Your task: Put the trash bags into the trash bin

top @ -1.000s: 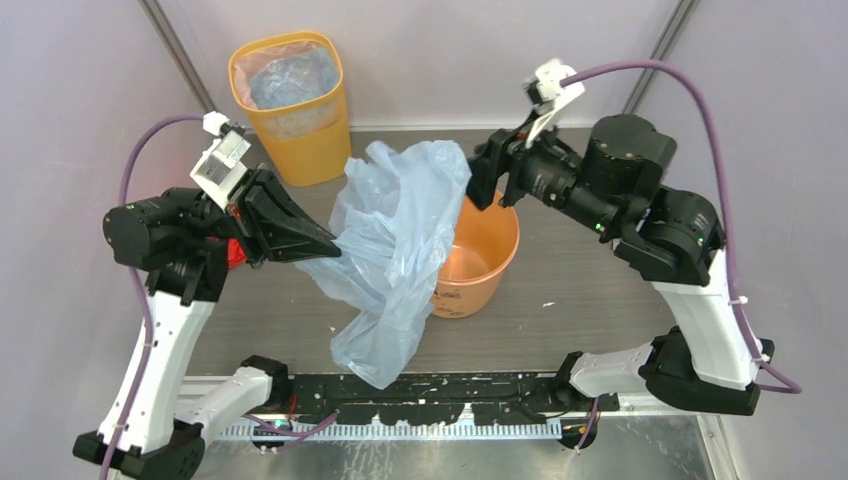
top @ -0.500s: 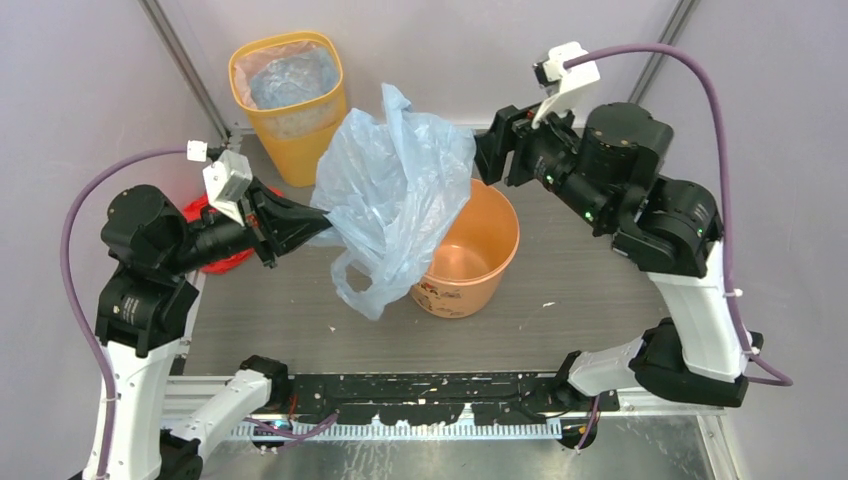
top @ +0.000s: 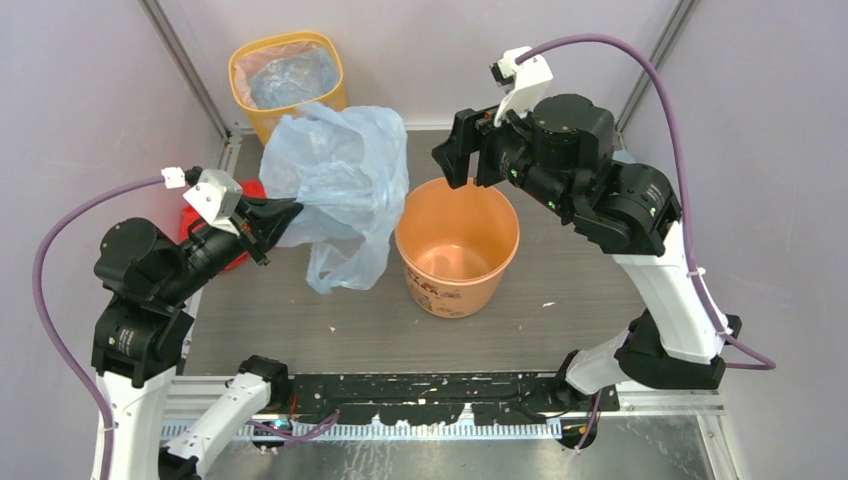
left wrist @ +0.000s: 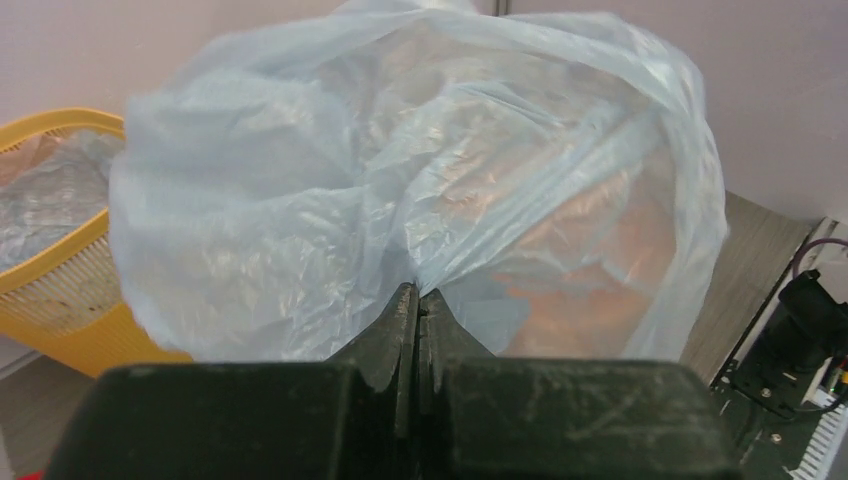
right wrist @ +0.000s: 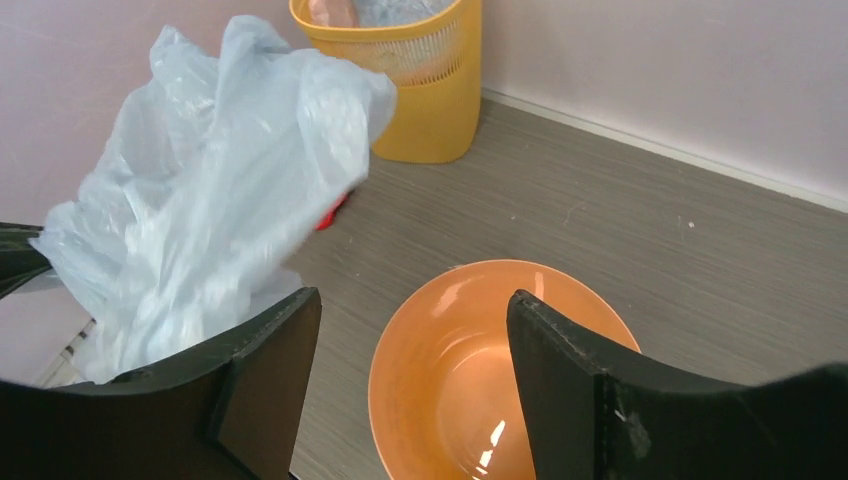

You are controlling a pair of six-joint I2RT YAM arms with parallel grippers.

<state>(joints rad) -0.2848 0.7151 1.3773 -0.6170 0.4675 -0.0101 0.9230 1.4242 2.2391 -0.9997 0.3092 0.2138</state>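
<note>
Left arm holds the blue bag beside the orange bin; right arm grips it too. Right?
No. The right arm has open jaws, holding nothing, as the right wrist view shows. The left arm does hold the blue bag beside the orange bin.

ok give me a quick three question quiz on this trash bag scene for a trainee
1. True or false: the blue trash bag already lies inside the orange bin.
2. Which gripper is shut on the bag? A. left B. right C. both
3. Fill in: the right gripper hangs above the orange bin with its jaws ___.
Key: 1. False, the bag hangs beside the bin, to its left in the top view. 2. A, the left gripper. 3. Open, holding nothing.
</note>
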